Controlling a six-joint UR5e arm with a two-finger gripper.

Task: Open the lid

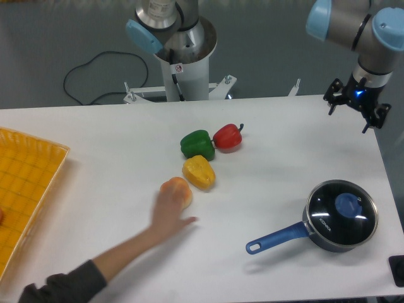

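The lid (341,211) sits flat on the saucepan (328,237) at the near right of the table (113,145), blue knob (348,203) facing straight up and white lettering toward its left edge. Being round, it has no long axis of its own; the pan's blue handle (278,237) runs out to the left and slightly toward the near edge. Up the table to the left lie a green pepper (197,144), a red pepper (228,137) and a yellow pepper (199,172), bunched close. A person's hand (169,214) reaches in from the near left, just beside an orange fruit (177,189) (contact is hard to judge). A yellow tray (25,189) sits at the far left. The gripper (357,101) hangs at the far right edge, well apart from the lid, nothing between them. Its fingers are spread.
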